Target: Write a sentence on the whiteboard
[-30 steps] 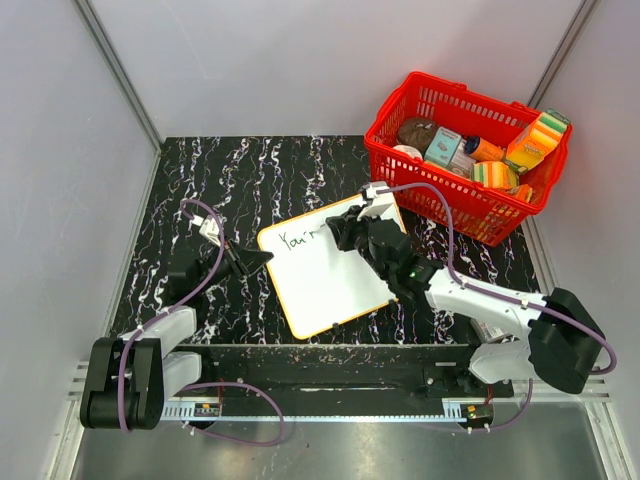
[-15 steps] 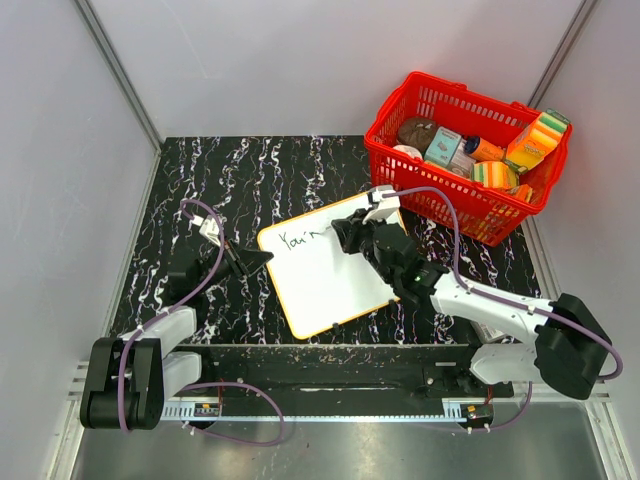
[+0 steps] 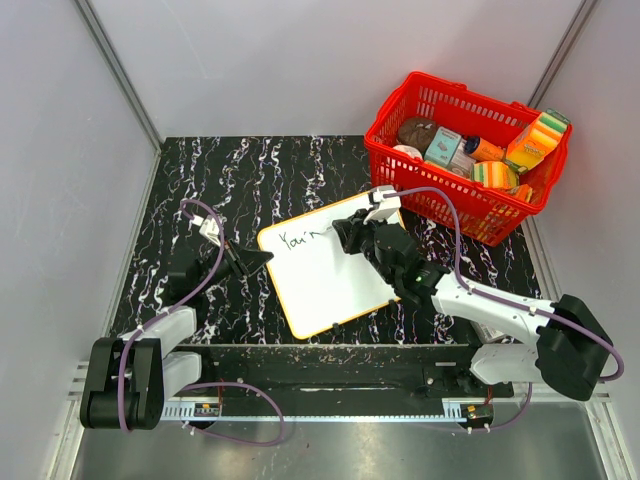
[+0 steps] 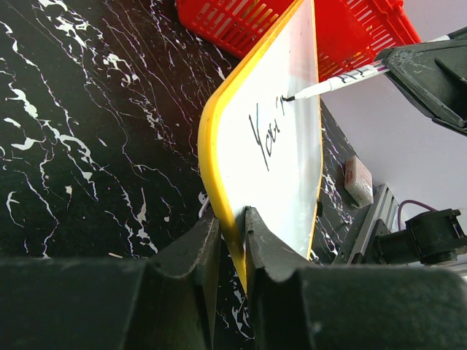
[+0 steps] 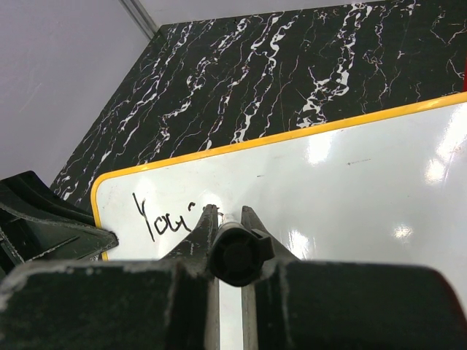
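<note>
The whiteboard is held tilted over the black marbled table, white with an orange-yellow rim, and bears the black handwriting "You'r" near its far left corner. My left gripper is shut on the board's left rim, one finger on each side of the yellow edge. My right gripper is shut on a marker, seen end-on between its fingers. In the left wrist view the marker has its tip touching the board just right of the writing.
A red basket with sponges, boxes and other items stands at the far right, close behind the board. Grey walls enclose the table on three sides. A metal rail runs along the near edge.
The right gripper with the marker has shifted slightly to the right along the board's far edge. The left gripper and the board have not moved.
</note>
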